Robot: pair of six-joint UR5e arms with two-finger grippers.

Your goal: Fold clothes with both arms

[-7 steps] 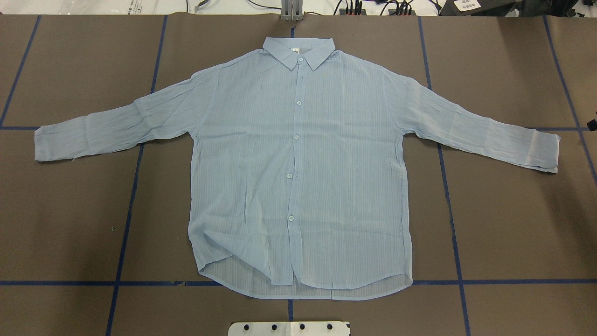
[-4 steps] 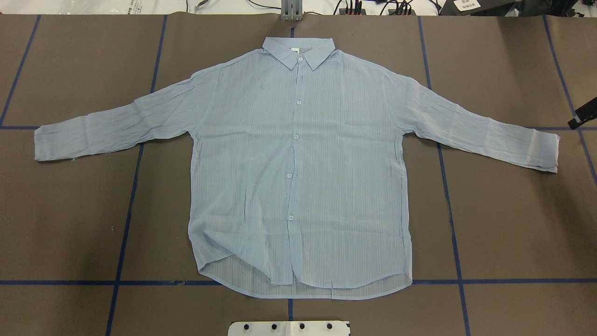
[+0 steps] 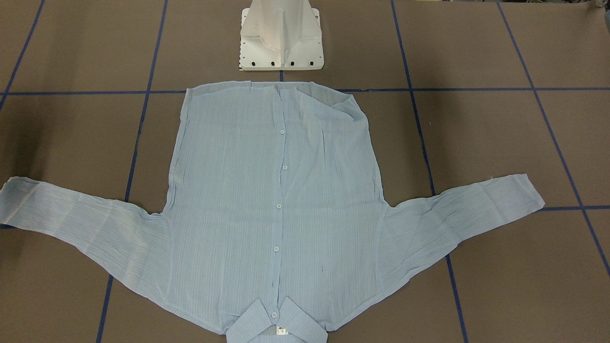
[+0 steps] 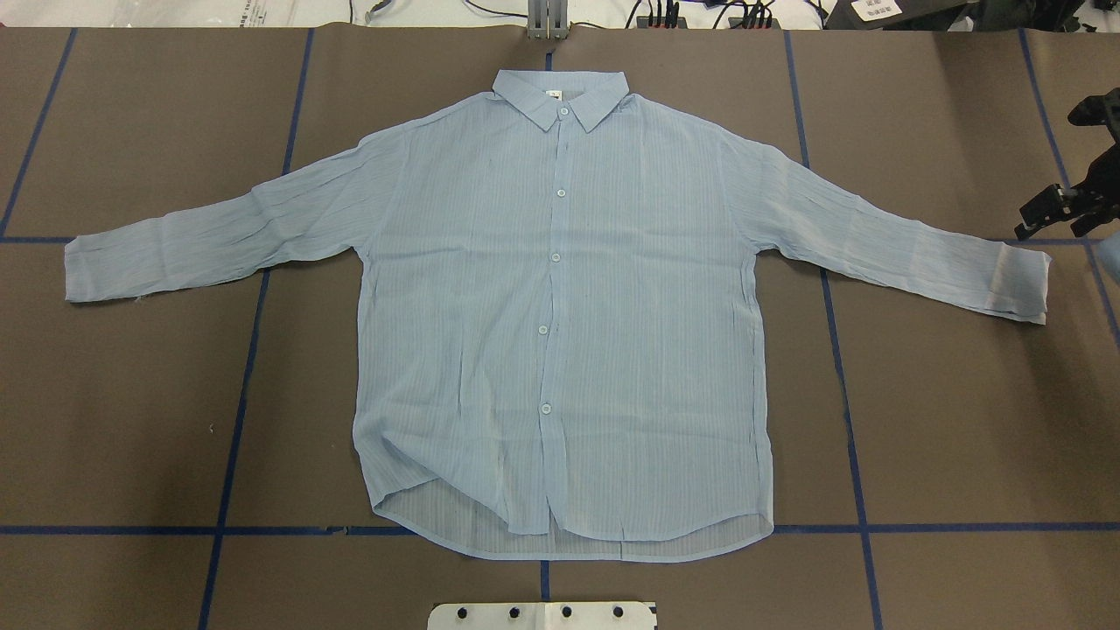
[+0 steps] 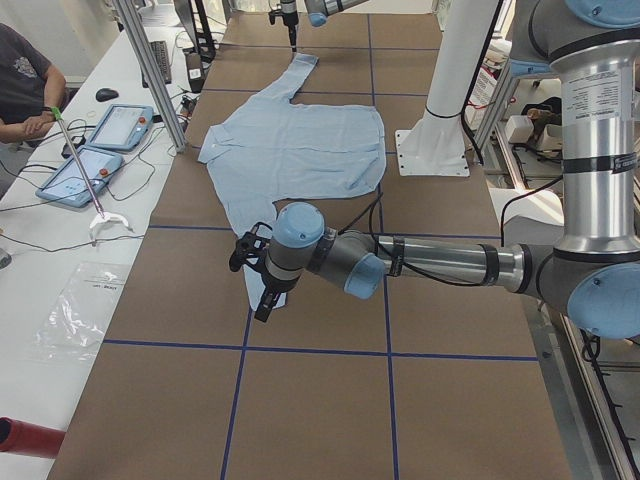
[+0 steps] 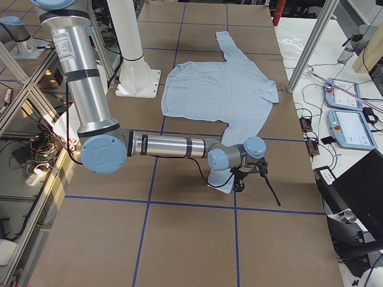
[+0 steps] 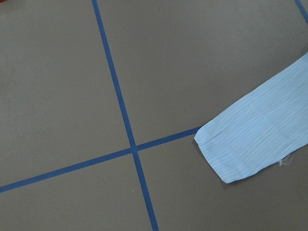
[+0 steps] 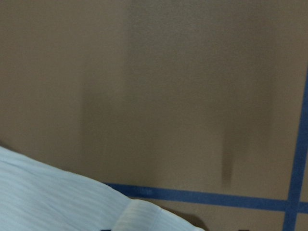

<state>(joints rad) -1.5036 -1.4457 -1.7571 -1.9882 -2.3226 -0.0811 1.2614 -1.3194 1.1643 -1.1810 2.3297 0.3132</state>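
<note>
Shirt (image 4: 560, 332) flat, collar (image 4: 560, 96) pointing away from pedestal (image 4: 542, 615), long axis sleeve-to-sleeve. Left hand (image 5: 262, 285), right hand (image 4: 1043, 214): spread or not, can't tell.

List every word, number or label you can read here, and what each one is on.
Nothing reads with certainty.
Neck tag on the shirt: one dark mark, too small to read.
White label at the overhead view's top right: print too small.
Sticker on the plastic bag: blurred, unreadable.

Shirt (image 4: 560, 332) lies spread on the table (image 4: 131, 420); hem (image 4: 569, 544) nearest the pedestal (image 4: 542, 615); collar (image 4: 560, 96) farthest.
</note>
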